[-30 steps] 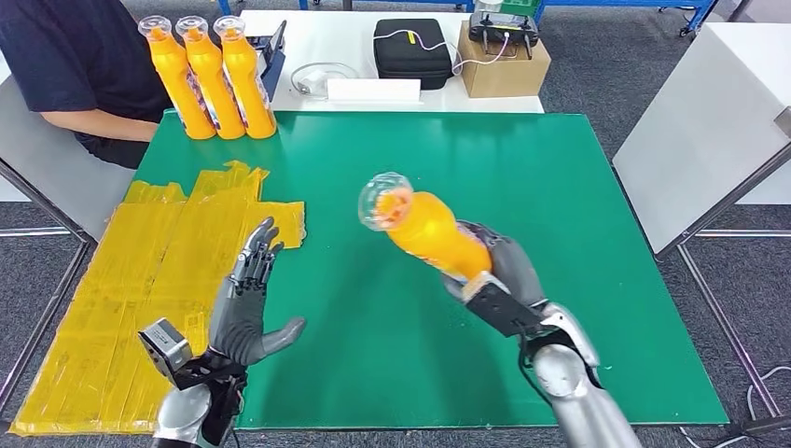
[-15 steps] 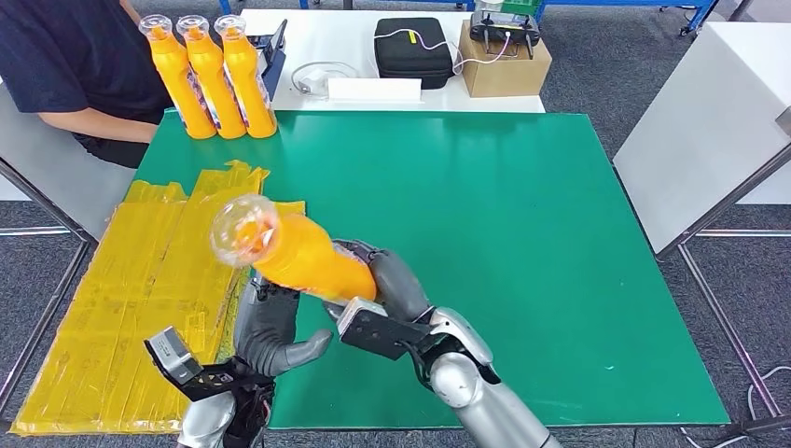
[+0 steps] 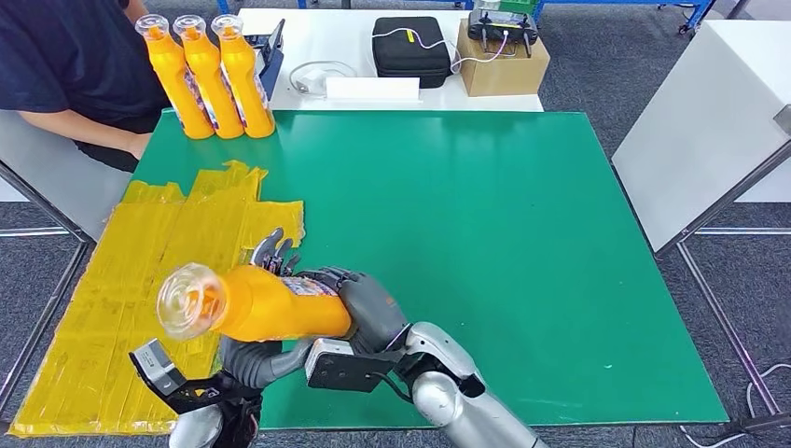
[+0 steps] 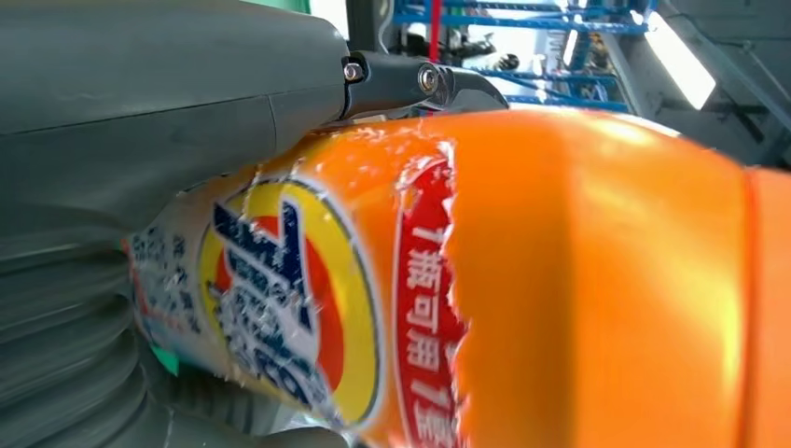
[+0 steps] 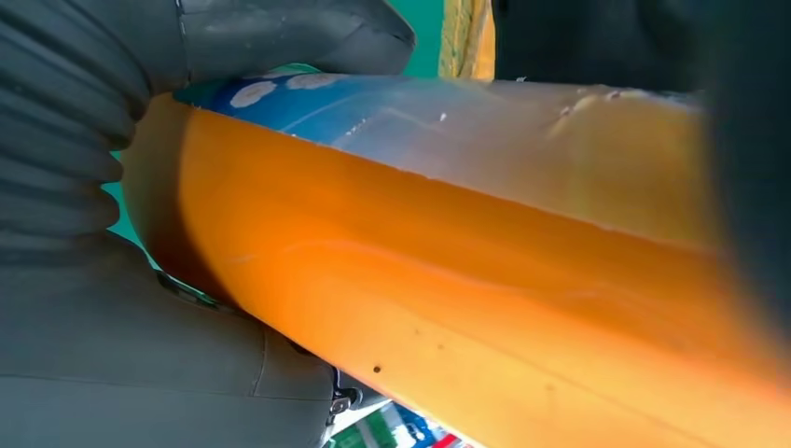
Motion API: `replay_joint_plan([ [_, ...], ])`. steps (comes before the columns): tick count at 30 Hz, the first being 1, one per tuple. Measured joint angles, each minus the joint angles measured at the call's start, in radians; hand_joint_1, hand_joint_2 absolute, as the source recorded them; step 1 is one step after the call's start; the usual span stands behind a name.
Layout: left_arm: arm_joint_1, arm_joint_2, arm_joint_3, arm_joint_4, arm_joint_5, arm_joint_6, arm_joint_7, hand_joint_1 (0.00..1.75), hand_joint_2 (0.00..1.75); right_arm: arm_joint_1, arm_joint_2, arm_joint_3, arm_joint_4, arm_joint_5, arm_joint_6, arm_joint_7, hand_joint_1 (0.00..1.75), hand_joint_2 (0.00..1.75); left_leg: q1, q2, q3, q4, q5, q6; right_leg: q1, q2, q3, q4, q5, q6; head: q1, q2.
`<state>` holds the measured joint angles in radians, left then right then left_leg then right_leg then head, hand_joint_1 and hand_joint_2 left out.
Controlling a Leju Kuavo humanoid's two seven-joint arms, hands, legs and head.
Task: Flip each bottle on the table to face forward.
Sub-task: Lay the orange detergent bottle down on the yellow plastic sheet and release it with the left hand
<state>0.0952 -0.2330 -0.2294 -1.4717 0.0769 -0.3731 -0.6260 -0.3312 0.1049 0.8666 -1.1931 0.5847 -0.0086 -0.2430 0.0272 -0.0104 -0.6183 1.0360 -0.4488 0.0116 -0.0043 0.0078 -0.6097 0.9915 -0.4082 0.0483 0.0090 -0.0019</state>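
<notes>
Orange bottle (image 3: pixel 266 303) lies tilted above the green mat's (image 3: pixel 522 233) near-left edge, clear cap leftward. Right hand (image 3: pixel 366 308) is wrapped around its base. Left hand (image 3: pixel 256 355) sits beside it, fingertips (image 3: pixel 270 250) protruding behind; grip cannot be determined.

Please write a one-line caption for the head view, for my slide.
Right hand holds an orange bottle sideways beside the left hand, near the green table's front edge.

Occlusions around the held orange bottle (image 3: pixel 270 303)

The bottle covers most of the left hand (image 3: pixel 256 355); its label print is largely legible in the left wrist view.
</notes>
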Motion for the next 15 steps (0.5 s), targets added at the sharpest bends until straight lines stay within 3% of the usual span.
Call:
replay_joint_plan([
  [2,0.002,0.003,0.006,0.0,-0.025,0.023,-0.009,1.47,1.75,-0.006,0.0,0.023,0.015,0.004,0.001,-0.009,1.75,1.75,0.0,0.0,0.0,0.0,0.0,0.0,0.0,0.001,0.0,0.0,0.0,0.0,0.0,0.0],
  [3,0.003,0.004,0.008,0.001,-0.037,0.032,-0.013,1.75,1.75,-0.008,0.0,0.033,0.022,0.004,0.001,-0.012,1.75,1.75,0.0,0.0,0.0,0.0,0.0,0.0,0.0,0.001,0.0,0.0,0.0,0.0,0.0,0.0],
  [15,0.01,0.006,0.023,0.002,-0.068,0.047,-0.03,1.75,1.75,-0.025,0.0,0.064,0.055,0.001,0.001,-0.016,1.75,1.75,0.0,0.001,0.0,0.0,0.0,0.0,0.0,0.001,-0.001,0.0,0.0,0.0,0.0,0.0],
])
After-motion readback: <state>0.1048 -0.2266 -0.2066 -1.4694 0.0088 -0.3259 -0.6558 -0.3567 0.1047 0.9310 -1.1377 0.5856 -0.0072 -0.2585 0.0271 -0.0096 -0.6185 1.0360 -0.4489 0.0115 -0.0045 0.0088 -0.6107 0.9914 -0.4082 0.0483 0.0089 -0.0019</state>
